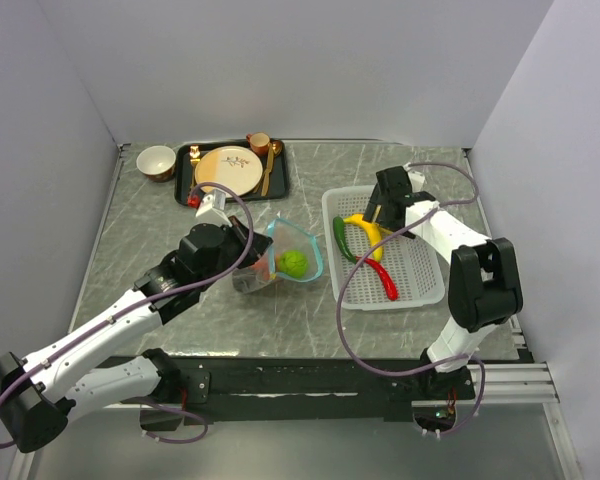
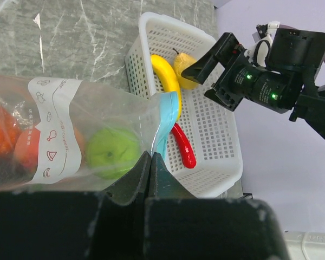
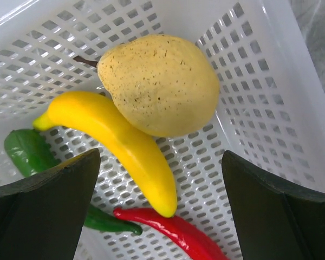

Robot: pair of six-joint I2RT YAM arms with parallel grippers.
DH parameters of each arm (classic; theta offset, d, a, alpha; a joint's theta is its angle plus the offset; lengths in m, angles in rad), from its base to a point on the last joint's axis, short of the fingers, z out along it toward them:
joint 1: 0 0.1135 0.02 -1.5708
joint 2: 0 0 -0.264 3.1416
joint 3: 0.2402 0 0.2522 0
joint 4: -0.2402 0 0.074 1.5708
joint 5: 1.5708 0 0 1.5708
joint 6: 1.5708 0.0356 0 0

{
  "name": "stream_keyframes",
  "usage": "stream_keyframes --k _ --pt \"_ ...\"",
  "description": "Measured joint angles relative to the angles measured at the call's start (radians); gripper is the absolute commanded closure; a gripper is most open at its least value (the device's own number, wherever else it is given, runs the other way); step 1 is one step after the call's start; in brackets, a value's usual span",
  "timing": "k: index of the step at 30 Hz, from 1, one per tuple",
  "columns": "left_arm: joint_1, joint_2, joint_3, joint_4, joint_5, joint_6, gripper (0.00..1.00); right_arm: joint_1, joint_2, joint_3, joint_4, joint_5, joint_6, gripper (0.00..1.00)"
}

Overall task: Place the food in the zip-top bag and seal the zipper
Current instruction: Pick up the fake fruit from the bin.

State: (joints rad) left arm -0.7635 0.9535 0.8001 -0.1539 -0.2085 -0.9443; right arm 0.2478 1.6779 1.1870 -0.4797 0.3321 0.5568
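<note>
The zip-top bag (image 1: 298,247) lies open-mouthed at the table's middle, its teal zipper (image 2: 165,116) facing the white basket (image 1: 420,285). A lime-green ball (image 2: 112,153) and an orange tomato (image 2: 0,130) lie inside. My left gripper (image 2: 150,157) is shut on the bag's rim at the zipper. My right gripper (image 3: 161,157) is open and hangs just above the basket, astride the yellow banana (image 3: 119,146). The pale pear (image 3: 162,81), red chilli (image 3: 173,233) and green pepper (image 3: 27,154) lie around the banana. The dark fruit is not visible.
A black tray (image 1: 185,180) at the back left holds the beige plate (image 1: 227,168), a cup (image 1: 258,142) and a spoon. A bowl (image 1: 156,160) stands left of it. The basket's walls (image 3: 271,65) enclose the right gripper's fingers.
</note>
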Motion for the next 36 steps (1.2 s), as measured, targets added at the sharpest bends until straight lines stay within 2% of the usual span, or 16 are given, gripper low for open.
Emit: stream_keyframes --k 8,20,29,31,33,35,36 --pt "0.000 0.001 0.000 -0.005 -0.003 0.004 0.99 0.000 0.008 0.005 0.070 0.053 -0.117 0.00" --pt "0.000 0.018 0.000 -0.015 -0.018 0.016 0.99 -0.006 0.056 0.016 0.165 0.030 -0.309 0.00" --pt "0.000 0.012 0.000 -0.017 -0.026 0.019 0.99 -0.023 0.163 0.070 0.169 -0.016 -0.352 0.00" --pt "0.000 0.012 0.000 -0.017 -0.026 0.019 0.99 -0.023 0.169 0.069 0.164 -0.025 -0.351 0.04" --pt "0.000 0.012 0.000 -0.017 -0.026 0.019 0.99 -0.023 0.169 0.068 0.163 -0.032 -0.348 0.12" --pt "0.000 0.012 0.000 -0.017 -0.026 0.019 0.99 -0.024 0.169 0.064 0.165 -0.037 -0.344 0.27" --pt "0.000 0.012 0.000 -0.017 -0.026 0.019 0.99 -0.024 0.169 0.060 0.165 -0.038 -0.341 0.30"
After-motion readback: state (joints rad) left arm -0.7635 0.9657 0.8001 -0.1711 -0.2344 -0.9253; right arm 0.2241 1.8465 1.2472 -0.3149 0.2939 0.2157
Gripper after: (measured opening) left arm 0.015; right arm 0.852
